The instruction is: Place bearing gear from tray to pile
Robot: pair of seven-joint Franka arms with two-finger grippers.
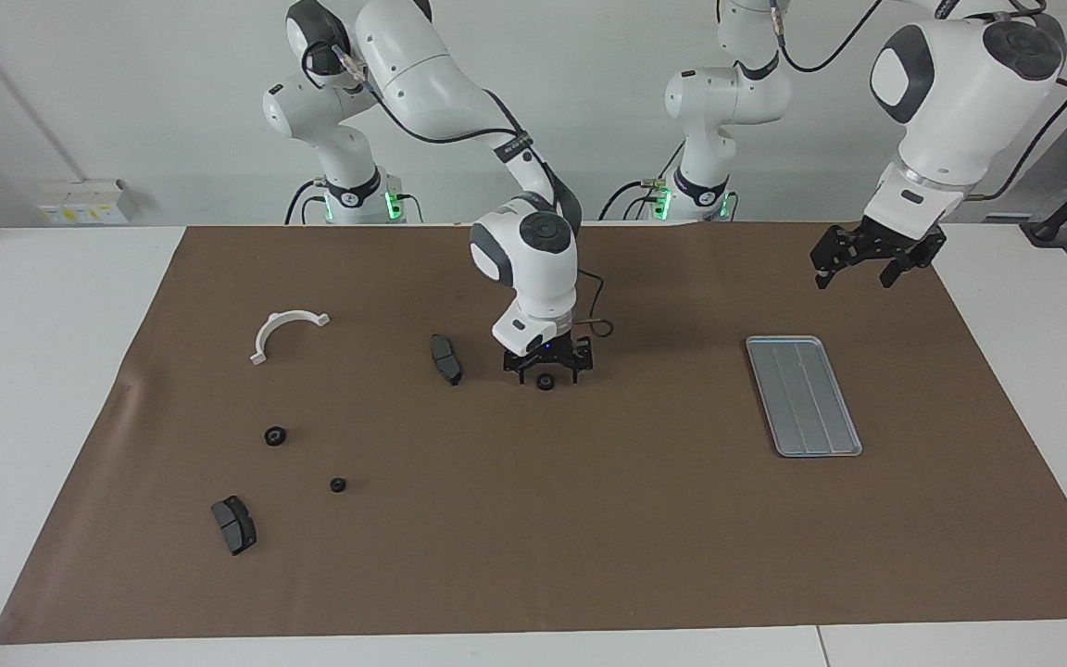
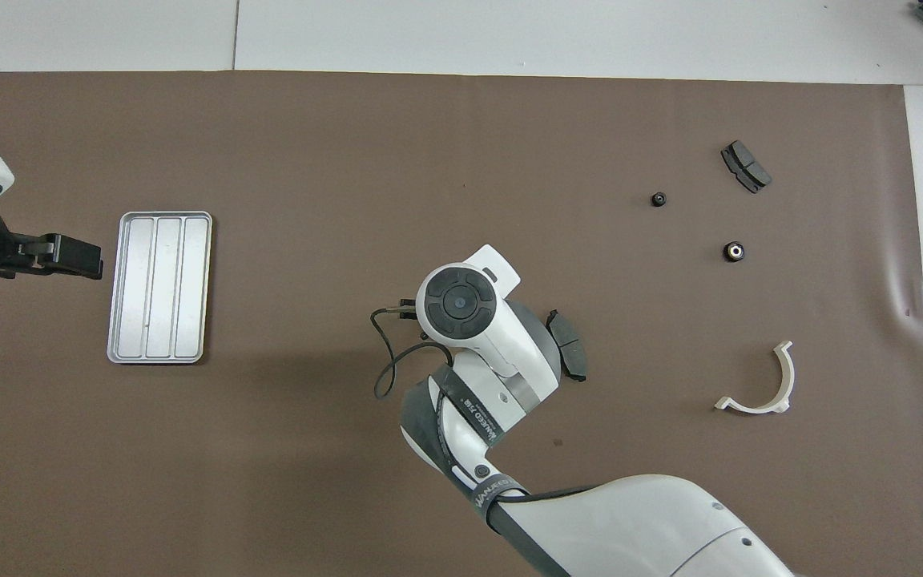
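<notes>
A small black bearing gear (image 1: 546,382) lies on the brown mat mid-table, between a dark brake pad (image 1: 445,358) and the silver tray (image 1: 802,396). My right gripper (image 1: 547,374) stands open just over it, a finger on either side. In the overhead view the right wrist (image 2: 457,300) hides that gear. The tray (image 2: 160,287) holds nothing. The pile's parts lie scattered toward the right arm's end: a white half-ring bracket (image 1: 285,333), a second dark pad (image 1: 233,524) and two more gears (image 1: 275,435) (image 1: 337,484). My left gripper (image 1: 853,267) hangs open in the air beside the tray.
The brown mat (image 1: 589,537) covers most of the white table. The right arm's cable (image 2: 385,365) loops beside its wrist. In the overhead view the bracket (image 2: 758,385), a pad (image 2: 567,357) and another pad (image 2: 745,166) show.
</notes>
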